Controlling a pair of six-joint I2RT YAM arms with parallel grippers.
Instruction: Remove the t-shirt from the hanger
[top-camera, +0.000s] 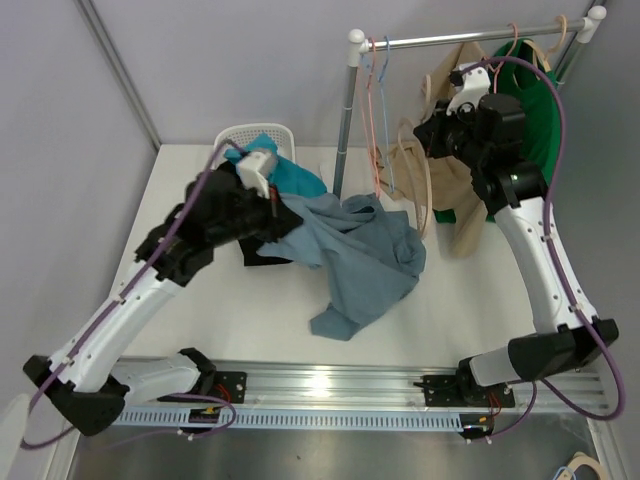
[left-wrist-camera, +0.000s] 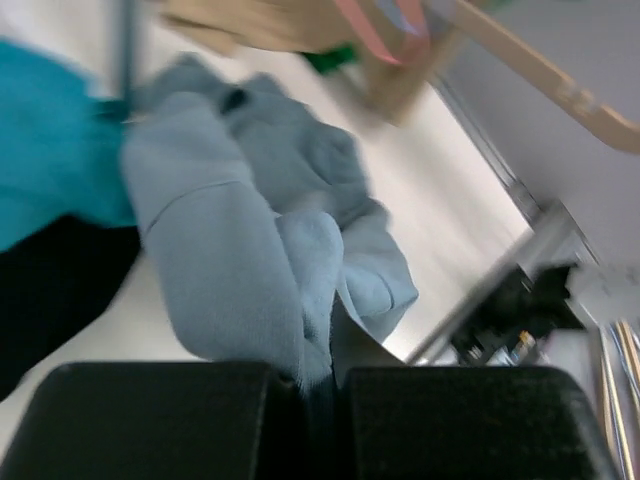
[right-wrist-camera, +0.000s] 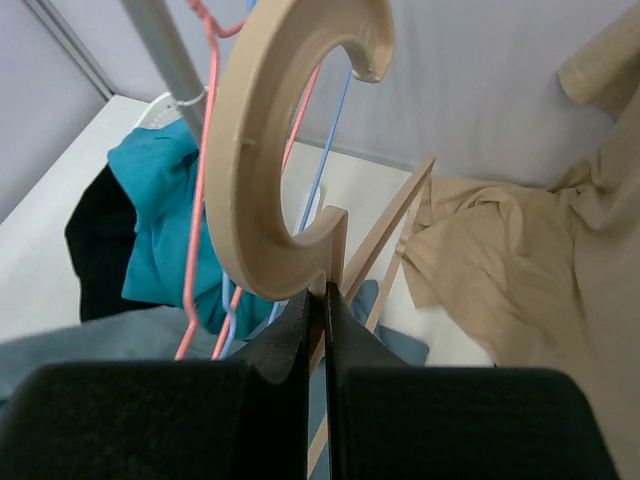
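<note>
The blue-grey t-shirt (top-camera: 360, 250) lies spread and rumpled across the table, stretching from my left gripper toward the rack. My left gripper (top-camera: 285, 215) is shut on a fold of the t-shirt (left-wrist-camera: 230, 250), with cloth pinched between the jaws of the left gripper (left-wrist-camera: 320, 385). My right gripper (top-camera: 425, 135) is shut on the neck of the wooden hanger (right-wrist-camera: 260, 150), just below its hook, and holds it off the rail beside the rack post. The hanger's arms (top-camera: 428, 195) slope down toward the t-shirt's right edge. I cannot tell whether they are still inside it.
A clothes rail (top-camera: 470, 38) at the back right carries a pink hanger (top-camera: 373, 110), a blue hanger (top-camera: 386, 120), a tan shirt (top-camera: 455, 190) and a green shirt (top-camera: 525, 110). A white basket (top-camera: 255, 135), teal cloth (top-camera: 295, 175) and black cloth (top-camera: 262, 250) lie at the left.
</note>
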